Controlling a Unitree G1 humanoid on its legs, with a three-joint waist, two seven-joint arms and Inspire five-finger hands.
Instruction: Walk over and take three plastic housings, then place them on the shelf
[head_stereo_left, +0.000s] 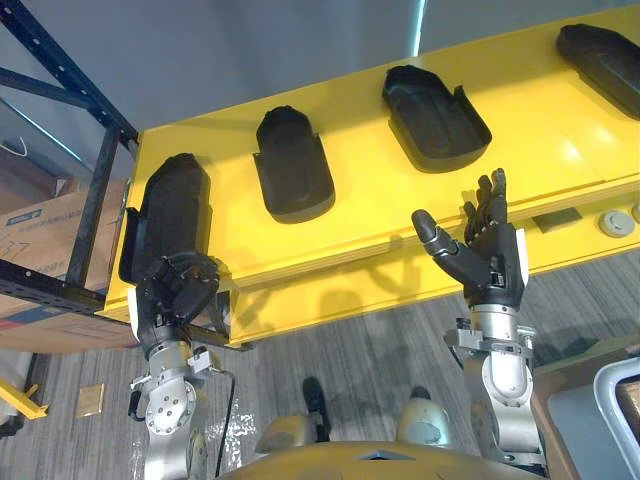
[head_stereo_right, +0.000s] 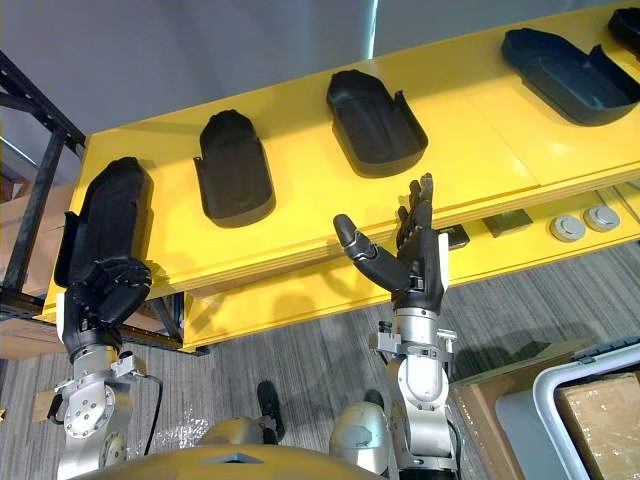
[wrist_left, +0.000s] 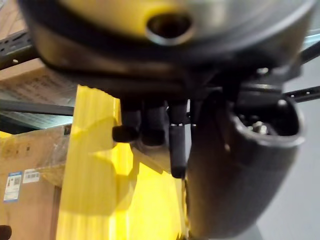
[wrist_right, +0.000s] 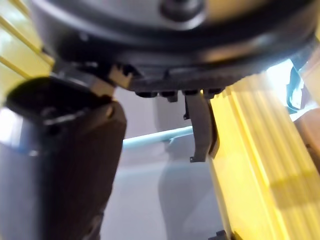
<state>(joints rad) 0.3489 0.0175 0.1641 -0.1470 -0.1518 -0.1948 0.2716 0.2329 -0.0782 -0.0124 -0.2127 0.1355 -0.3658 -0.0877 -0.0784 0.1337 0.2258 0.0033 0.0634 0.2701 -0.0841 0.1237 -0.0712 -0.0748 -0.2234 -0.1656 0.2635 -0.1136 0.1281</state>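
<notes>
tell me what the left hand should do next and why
Probably lift the leftmost housing slightly and draw it back off the yellow table. The left hand appears to have its fingers curled on that housing's near end, at the table's front edge, so the grasp looks made. The right hand is open and holds nothing.

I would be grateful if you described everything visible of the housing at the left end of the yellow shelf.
The left housing is a long matte black shell, plastic by its look, rounded at the far end, seemingly hollow side down. It lies flat, lengthwise across the yellow shelf, along its left edge, apart from the next housing. The left robot hand curls its fingers over its near end.
</notes>
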